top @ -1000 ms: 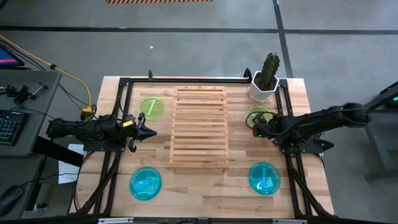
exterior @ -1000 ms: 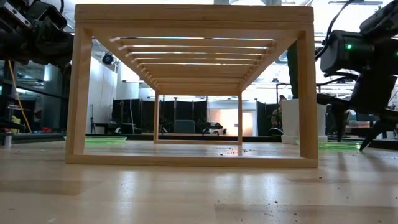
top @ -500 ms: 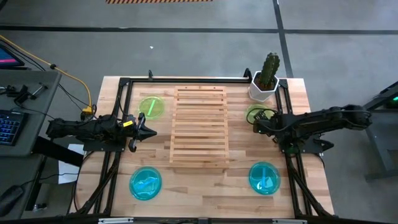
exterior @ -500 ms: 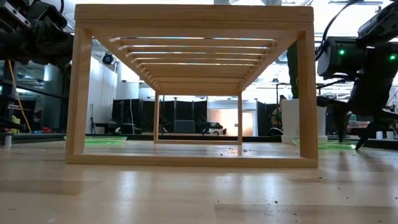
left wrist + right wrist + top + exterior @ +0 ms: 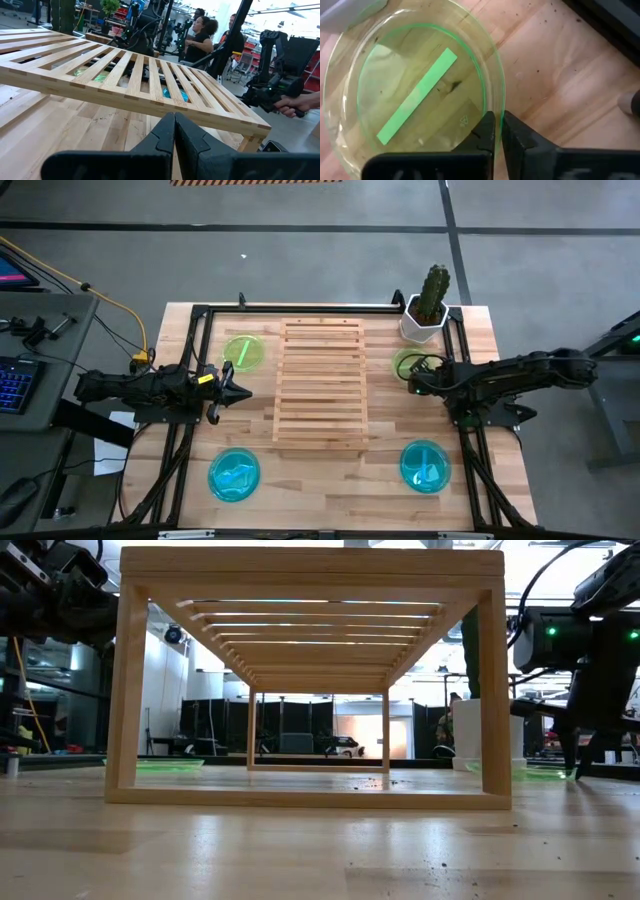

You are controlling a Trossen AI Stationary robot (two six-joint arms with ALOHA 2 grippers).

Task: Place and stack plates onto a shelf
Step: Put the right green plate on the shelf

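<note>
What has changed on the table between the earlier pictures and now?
The right tool has closed its fingers on the rim of the green plate beside the cactus pot. The left tool, shelf and other plates stayed put.

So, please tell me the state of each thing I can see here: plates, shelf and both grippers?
Right green plate: flat on table, rim between right gripper fingers.
Left green plate: flat on table, untouched.
Two blue plates: flat on table.
Shelf: upright, nothing on top.
Left gripper: shut, empty, left of shelf.
</note>
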